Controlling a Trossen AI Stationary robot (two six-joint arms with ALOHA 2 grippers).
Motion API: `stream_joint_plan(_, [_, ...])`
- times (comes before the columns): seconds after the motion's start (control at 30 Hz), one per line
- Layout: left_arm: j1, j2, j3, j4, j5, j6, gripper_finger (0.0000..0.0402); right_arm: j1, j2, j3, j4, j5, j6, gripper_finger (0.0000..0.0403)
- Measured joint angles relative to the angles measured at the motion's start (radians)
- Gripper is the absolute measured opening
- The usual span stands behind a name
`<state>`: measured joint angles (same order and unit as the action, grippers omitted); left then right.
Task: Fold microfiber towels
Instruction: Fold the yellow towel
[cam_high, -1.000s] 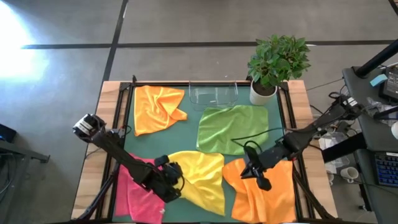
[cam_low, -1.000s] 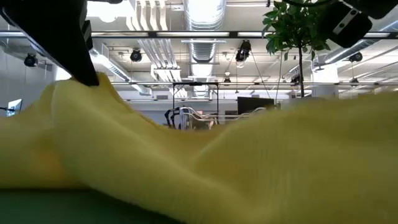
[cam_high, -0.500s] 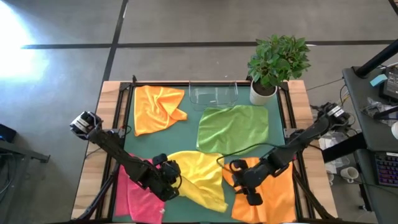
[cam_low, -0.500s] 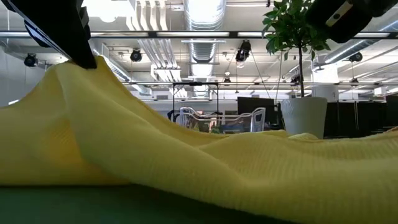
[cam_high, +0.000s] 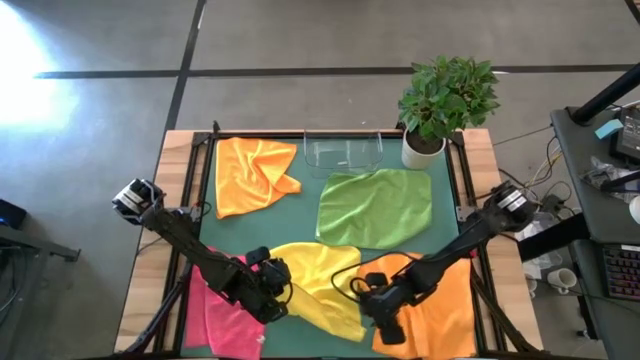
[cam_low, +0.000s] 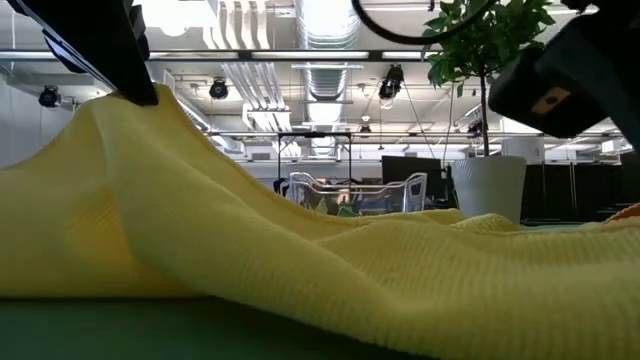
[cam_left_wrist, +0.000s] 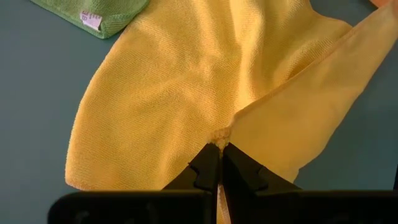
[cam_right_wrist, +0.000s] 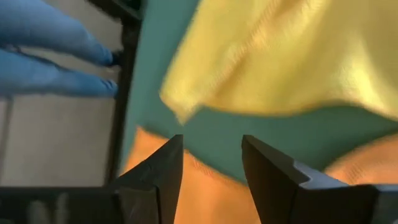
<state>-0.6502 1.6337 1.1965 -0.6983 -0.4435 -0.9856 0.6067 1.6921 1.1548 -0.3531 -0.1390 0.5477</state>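
The yellow towel (cam_high: 322, 285) lies on the green mat near the front edge. My left gripper (cam_high: 272, 292) is shut on its left part and holds that part up as a peak (cam_low: 120, 115). My right gripper (cam_high: 382, 312) stands open just right of the towel's near right corner (cam_right_wrist: 180, 102). It is low over the bare mat and the edge of an orange towel (cam_high: 440, 310), and touches nothing. A pink towel (cam_high: 225, 318) lies under the left arm. A lime green towel (cam_high: 375, 205) and a second orange towel (cam_high: 255, 175) lie farther back. My left gripper pinches the yellow towel between its two shut fingers at a bunched spot (cam_left_wrist: 219, 134), where a folded-over flap meets the flat layer. The fingers come from above, slanting. The pinched part is raised off the mat; the rest slopes down and lies on the mat (cam_low: 450, 270).
A potted plant (cam_high: 445, 100) stands at the far right corner, with a clear container (cam_high: 345, 152) beside it at the far edge. A black frame (cam_high: 200, 200) runs around the mat. Blue shapes (cam_right_wrist: 50, 43) show beyond the frame in the right wrist view.
My right gripper has moved toward the table's left and near edges, from over the orange towel to the yellow towel's near right corner. The yellow towel's right side, raised a second ago, has sunk flat onto the mat. Its left peak stays held up.
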Motion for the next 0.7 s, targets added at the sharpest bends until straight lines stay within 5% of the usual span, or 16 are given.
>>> stream_joint_plan(0.7, [0.000,0.000,0.013,0.002,0.000,0.006,0.0000,-0.003,0.075,-0.036,0.227,-0.003,0.262,0.0151])
